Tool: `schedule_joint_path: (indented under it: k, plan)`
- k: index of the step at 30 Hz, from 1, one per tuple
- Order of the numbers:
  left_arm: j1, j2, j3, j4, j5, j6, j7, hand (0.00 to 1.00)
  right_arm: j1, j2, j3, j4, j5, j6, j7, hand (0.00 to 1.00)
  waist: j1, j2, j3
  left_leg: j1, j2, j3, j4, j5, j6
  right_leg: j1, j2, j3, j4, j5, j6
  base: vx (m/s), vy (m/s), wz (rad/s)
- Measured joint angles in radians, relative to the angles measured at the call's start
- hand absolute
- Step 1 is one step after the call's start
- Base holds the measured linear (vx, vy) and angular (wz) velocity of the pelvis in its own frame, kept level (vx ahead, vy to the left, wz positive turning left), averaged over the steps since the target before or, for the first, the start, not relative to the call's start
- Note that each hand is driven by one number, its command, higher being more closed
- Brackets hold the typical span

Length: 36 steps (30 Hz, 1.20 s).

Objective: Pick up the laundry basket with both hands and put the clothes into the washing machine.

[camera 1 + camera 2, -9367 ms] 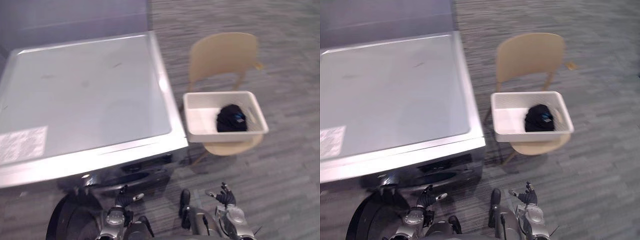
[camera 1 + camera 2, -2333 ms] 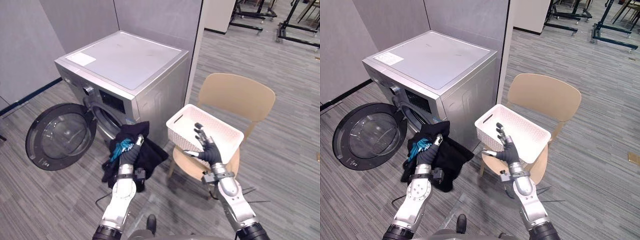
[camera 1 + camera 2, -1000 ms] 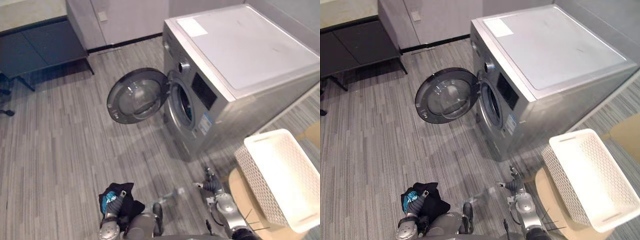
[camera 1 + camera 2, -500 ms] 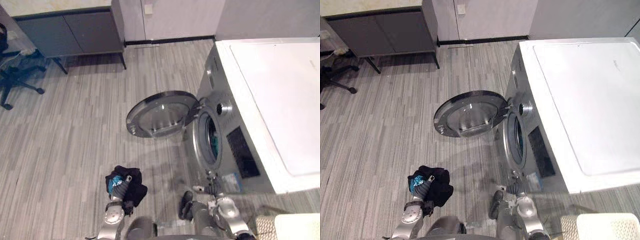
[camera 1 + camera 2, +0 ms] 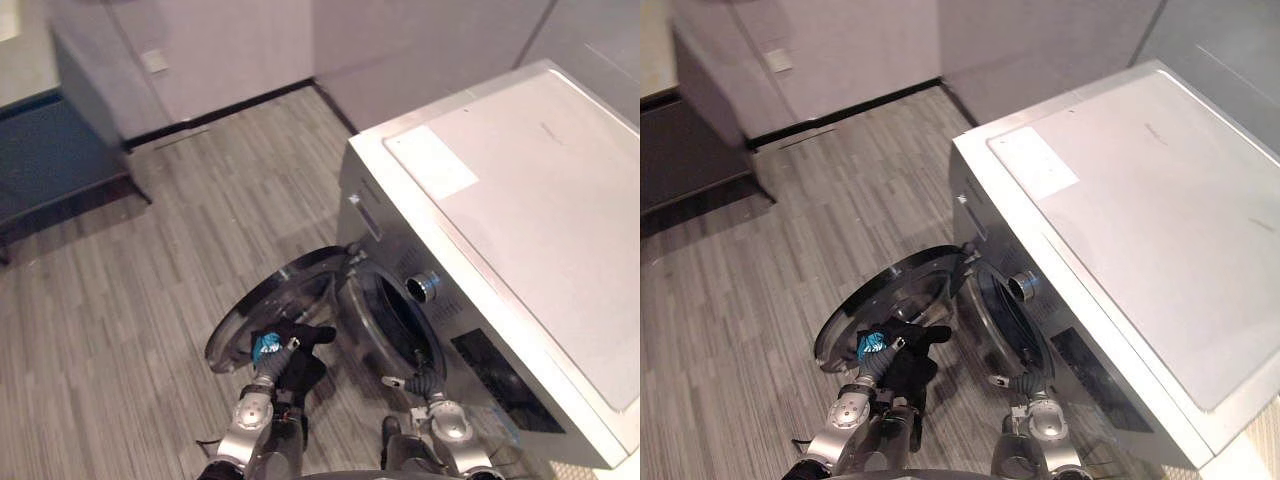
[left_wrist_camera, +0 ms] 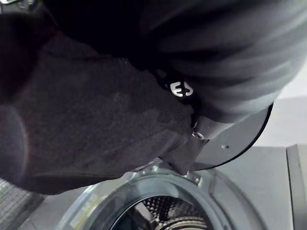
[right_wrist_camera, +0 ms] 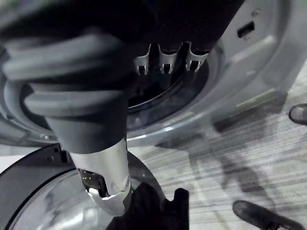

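Left eye view: the left hand (image 5: pixel 266 362) clutched bunched dark clothes (image 5: pixel 300 338), drooping floorward beside the washing machine (image 5: pixel 520 220)'s open door (image 5: pixel 285 288). Left wrist view: cloth hung before the drum (image 6: pixel 158 216). Right wrist view: the right hand (image 7: pixel 104 165) was relaxed and empty.

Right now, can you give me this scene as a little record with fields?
Machine: silver front-loading washing machine, round glass door swung open
Left hand: clutching a dark bundle of clothes with a teal patch, held in front of the door
Right hand: open, empty, low by the drum opening
Loading: not yet done; bundle is outside the drum opening
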State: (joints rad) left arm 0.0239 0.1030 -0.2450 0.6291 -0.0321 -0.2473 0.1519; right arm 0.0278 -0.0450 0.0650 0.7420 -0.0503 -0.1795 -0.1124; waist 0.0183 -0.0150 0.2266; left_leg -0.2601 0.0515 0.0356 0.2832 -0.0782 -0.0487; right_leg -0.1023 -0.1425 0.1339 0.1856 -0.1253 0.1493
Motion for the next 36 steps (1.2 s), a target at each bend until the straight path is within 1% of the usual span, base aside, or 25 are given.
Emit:
schedule_joint_path:
  k: [2, 3, 4, 5, 7, 8, 10, 12, 13, 14, 15, 16, 17, 18, 19, 20, 22, 23, 26, 27, 28, 29, 30, 33, 36]
  plan:
    - [-0.003, 0.006, 0.006, -0.003, 0.004, 0.000, 0.001, 1.00, -0.017, -0.002, 0.024, 0.008, 0.000, 0.000, 0.000, 0.00, -0.001, 0.000, 0.000, 0.005, 0.014, 0.061, -0.011, -0.005, 0.010, -0.030, -0.005, -0.013, -0.013, 0.042, 0.008, 0.05, 0.170, -1.45]
    - [-0.006, 0.015, 0.014, -0.014, 0.004, 0.000, 0.002, 1.00, -0.040, 0.001, 0.037, 0.025, 0.000, 0.002, -0.001, 0.00, -0.005, 0.002, -0.001, 0.015, 0.036, 0.131, -0.036, 0.003, 0.024, -0.060, -0.012, -0.130, -0.017, 0.082, -0.016, 0.00, 0.101, -1.46]
    - [-0.006, 0.021, 0.013, -0.024, 0.004, 0.002, 0.001, 1.00, -0.042, -0.001, 0.041, 0.030, -0.002, 0.004, -0.002, 0.00, -0.004, 0.001, 0.000, 0.029, 0.043, 0.178, -0.057, 0.008, 0.033, -0.075, -0.032, -0.270, -0.003, 0.086, -0.036, 0.00, 0.083, -1.52]
    - [-0.006, 0.020, 0.015, -0.040, 0.004, 0.004, 0.002, 1.00, -0.040, -0.006, 0.044, 0.033, -0.003, 0.008, -0.002, 0.00, -0.004, 0.002, 0.000, 0.054, 0.047, 0.221, -0.079, 0.011, 0.036, -0.081, -0.058, -0.406, 0.034, 0.064, -0.066, 0.00, 0.041, -1.03]
    - [0.001, 0.021, 0.022, -0.051, 0.006, 0.004, 0.000, 1.00, -0.033, -0.008, 0.046, 0.051, -0.013, 0.011, -0.001, 0.00, -0.006, 0.004, 0.002, 0.112, 0.054, 0.278, -0.104, 0.011, 0.036, -0.075, -0.076, -0.490, 0.084, 0.043, -0.088, 0.00, -0.022, -0.98]
    - [0.004, 0.021, 0.021, -0.060, 0.007, 0.004, 0.000, 1.00, -0.016, -0.012, 0.049, 0.051, -0.017, 0.011, -0.001, 0.00, -0.011, 0.007, 0.001, 0.141, 0.052, 0.294, -0.114, 0.010, 0.033, -0.064, -0.068, -0.477, 0.078, 0.045, -0.073, -0.02, -0.052, -0.74]
    - [0.007, 0.021, 0.022, -0.073, 0.007, 0.003, -0.002, 1.00, -0.004, -0.021, 0.049, 0.051, -0.021, 0.011, 0.000, 0.00, -0.013, 0.012, 0.002, 0.153, 0.059, 0.297, -0.121, 0.006, 0.026, -0.059, -0.053, -0.466, 0.063, 0.044, -0.072, -0.01, -0.057, -0.34]
    - [0.009, 0.008, 0.023, -0.086, 0.027, 0.002, -0.022, 1.00, 0.013, -0.045, 0.049, 0.050, -0.019, 0.011, 0.000, 0.00, -0.012, 0.025, 0.006, 0.146, 0.118, 0.328, -0.073, -0.037, -0.036, -0.070, -0.010, -0.431, 0.047, 0.030, -0.085, 0.00, -0.155, -0.54]
    - [0.014, 0.004, 0.025, -0.086, 0.028, 0.002, -0.022, 1.00, 0.015, -0.051, 0.050, 0.050, -0.017, 0.010, -0.002, 0.00, -0.009, 0.028, 0.008, 0.137, 0.129, 0.336, -0.043, -0.048, -0.053, -0.074, -0.005, -0.423, 0.047, 0.029, -0.087, 0.02, -0.179, -0.76]
    - [0.021, -0.014, 0.044, -0.083, 0.028, 0.005, -0.020, 1.00, 0.008, -0.068, 0.049, 0.053, -0.006, 0.010, -0.012, 0.00, -0.008, 0.032, 0.026, 0.086, 0.159, 0.289, 0.104, -0.056, -0.067, -0.078, 0.010, -0.385, 0.052, 0.026, -0.093, 0.03, -0.134, -0.66]
    - [0.025, -0.020, 0.047, -0.083, 0.026, 0.006, -0.019, 1.00, 0.007, -0.076, 0.048, 0.053, 0.002, 0.010, -0.020, 0.00, -0.010, 0.035, 0.030, 0.063, 0.162, 0.246, 0.161, -0.053, -0.071, -0.077, 0.014, -0.371, 0.056, 0.030, -0.098, 0.08, -0.106, -0.90]
    - [0.031, -0.034, 0.053, -0.083, 0.025, 0.006, -0.018, 1.00, 0.004, -0.087, 0.043, 0.053, 0.002, 0.010, -0.023, 0.00, -0.010, 0.048, 0.037, 0.025, 0.161, 0.165, 0.270, -0.050, -0.075, -0.080, 0.021, -0.335, 0.068, 0.045, -0.099, 0.07, -0.032, -0.68]
    - [0.031, -0.037, 0.054, -0.083, 0.023, 0.005, -0.017, 1.00, 0.001, -0.092, 0.035, 0.053, 0.003, 0.010, -0.026, 0.00, -0.008, 0.050, 0.042, 0.012, 0.155, 0.141, 0.280, -0.066, -0.079, -0.081, 0.021, -0.317, 0.075, 0.046, -0.100, 0.08, 0.046, -1.03]
    - [0.031, -0.042, 0.055, -0.087, 0.022, 0.003, -0.015, 1.00, -0.004, -0.101, 0.011, 0.049, 0.008, 0.010, -0.039, 0.00, -0.009, 0.050, 0.044, 0.021, 0.137, 0.076, 0.221, -0.077, -0.068, -0.117, 0.024, -0.271, 0.105, 0.046, -0.098, 0.04, 0.084, -0.92]
    - [0.023, -0.040, 0.056, -0.088, 0.021, 0.002, -0.014, 1.00, -0.010, -0.104, 0.005, 0.046, 0.012, 0.009, -0.043, 0.00, -0.010, 0.068, 0.040, 0.038, 0.133, 0.065, 0.192, -0.082, -0.069, -0.144, 0.034, -0.250, 0.124, 0.044, -0.094, 0.03, 0.111, -1.10]
    - [0.000, -0.038, 0.059, -0.088, 0.001, 0.002, -0.009, 1.00, -0.025, -0.108, 0.001, 0.045, 0.023, 0.008, -0.050, 0.00, -0.018, 0.060, 0.048, 0.038, 0.120, 0.066, 0.162, -0.094, -0.079, -0.203, 0.033, -0.220, 0.163, 0.043, -0.091, 0.00, 0.067, -0.65]
    - [-0.051, -0.019, 0.061, -0.089, -0.009, 0.003, 0.006, 1.00, -0.044, -0.100, 0.001, 0.042, 0.024, 0.009, -0.059, 0.00, -0.040, 0.039, 0.093, 0.022, 0.106, 0.079, 0.174, -0.095, -0.079, -0.246, 0.018, -0.211, 0.215, 0.041, -0.089, -0.06, 0.046, -0.27]
    - [-0.090, -0.017, 0.060, -0.102, -0.028, 0.003, 0.014, 1.00, -0.052, -0.098, -0.005, 0.019, 0.035, 0.009, -0.059, 0.00, -0.055, 0.037, 0.139, 0.012, 0.104, 0.086, 0.209, -0.119, -0.073, -0.273, 0.008, -0.210, 0.267, 0.041, -0.089, -0.15, 0.102, -0.17]
    - [-0.163, -0.013, 0.047, -0.170, -0.054, -0.004, 0.055, 1.00, -0.093, -0.101, -0.050, -0.055, 0.070, 0.005, -0.083, 0.00, -0.061, 0.024, 0.200, -0.121, 0.095, 0.106, 0.386, -0.176, -0.048, -0.436, -0.020, -0.183, 0.453, 0.020, -0.081, -0.20, 0.077, -0.22]
    - [-0.195, -0.018, 0.041, -0.179, -0.056, -0.004, 0.064, 1.00, -0.107, -0.102, -0.061, -0.057, 0.082, 0.003, -0.093, 0.00, -0.065, 0.023, 0.207, -0.166, 0.091, 0.104, 0.439, -0.214, -0.041, -0.478, -0.026, -0.180, 0.493, -0.015, -0.074, -0.25, 0.041, -0.05]
    - [-0.219, -0.031, 0.042, -0.199, -0.059, -0.006, 0.073, 1.00, -0.123, -0.102, -0.065, -0.060, 0.097, 0.002, -0.105, 0.00, -0.068, 0.029, 0.216, -0.207, 0.099, 0.102, 0.494, -0.281, -0.030, -0.528, -0.031, -0.178, 0.551, -0.051, -0.069, -0.20, 0.037, -0.07]
    - [-0.235, -0.042, 0.042, -0.204, -0.062, -0.011, 0.076, 1.00, -0.130, -0.102, -0.065, -0.064, 0.105, 0.002, -0.107, 0.00, -0.069, 0.030, 0.223, -0.229, 0.110, 0.100, 0.527, -0.318, -0.020, -0.556, -0.036, -0.177, 0.588, -0.063, -0.068, -0.25, 0.047, -0.01]
    - [-0.287, -0.045, 0.043, -0.212, -0.076, -0.015, 0.091, 1.00, -0.135, -0.094, -0.065, -0.100, 0.133, 0.002, -0.114, 0.00, -0.068, 0.024, 0.250, -0.298, 0.122, 0.096, 0.633, -0.366, -0.010, -0.621, -0.047, -0.172, 0.680, -0.100, -0.062, -0.29, 0.031, 0.08]
    - [-0.329, -0.075, 0.059, -0.276, -0.092, -0.016, 0.118, 1.00, -0.157, -0.079, -0.066, -0.211, 0.191, -0.009, -0.136, 0.00, -0.066, 0.019, 0.282, -0.460, 0.147, 0.079, 0.804, -0.424, 0.001, -0.767, -0.052, -0.166, 0.809, -0.127, -0.064, -0.28, 0.034, -0.01]
    - [-0.366, -0.084, 0.085, -0.338, -0.115, -0.017, 0.148, 1.00, -0.185, -0.050, -0.066, -0.309, 0.244, -0.021, -0.149, 0.00, -0.058, 0.018, 0.303, -0.606, 0.182, 0.064, 0.926, -0.448, -0.003, -0.903, -0.051, -0.170, 0.902, -0.132, -0.072, -0.21, 0.000, -0.10]
